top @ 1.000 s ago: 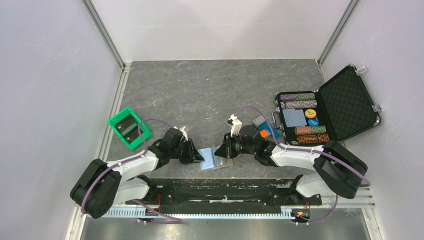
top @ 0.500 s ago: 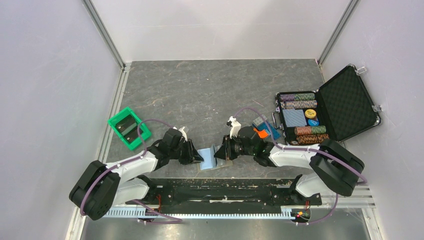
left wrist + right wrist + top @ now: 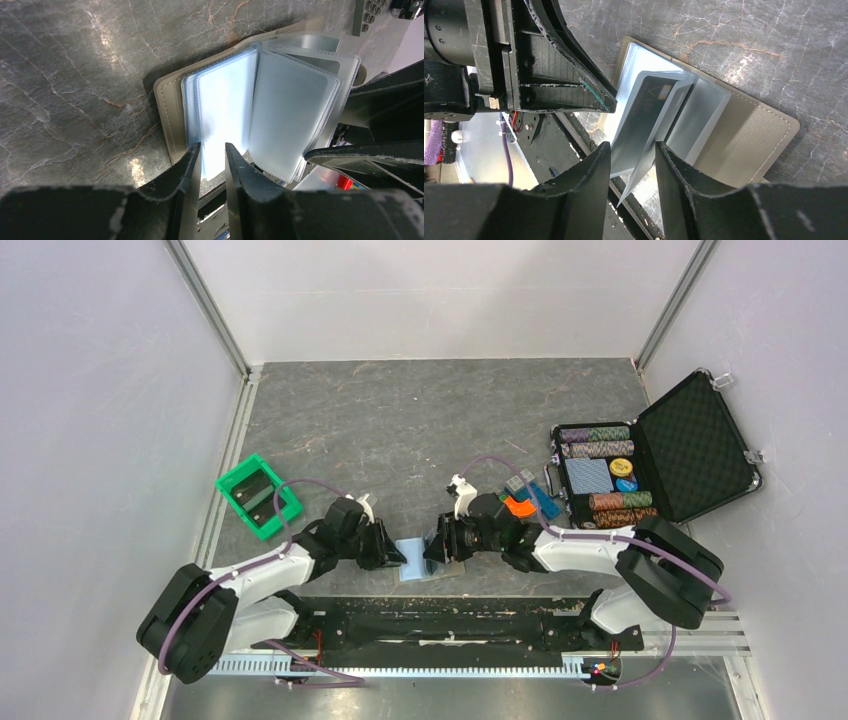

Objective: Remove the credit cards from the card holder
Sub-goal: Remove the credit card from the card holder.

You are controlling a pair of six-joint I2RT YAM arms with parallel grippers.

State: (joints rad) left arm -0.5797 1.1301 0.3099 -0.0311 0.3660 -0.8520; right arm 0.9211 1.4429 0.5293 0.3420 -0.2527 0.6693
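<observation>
The card holder lies open at the table's near edge, with a taupe cover and pale-blue clear sleeves. My left gripper comes in from the left. Its jaws are nearly closed and its tips rest on the left-hand sleeve. My right gripper comes in from the right. Its jaws stand a little apart and straddle two raised, splayed sleeves. A dark grey credit card shows through one raised sleeve. No card lies loose on the table.
A green bin holding dark items stands at the left. An open black poker-chip case stands at the right, with small orange and blue items beside it. The black base rail runs just below the holder.
My right gripper has come down a little and opened its jaws partway. My left gripper has barely moved.
</observation>
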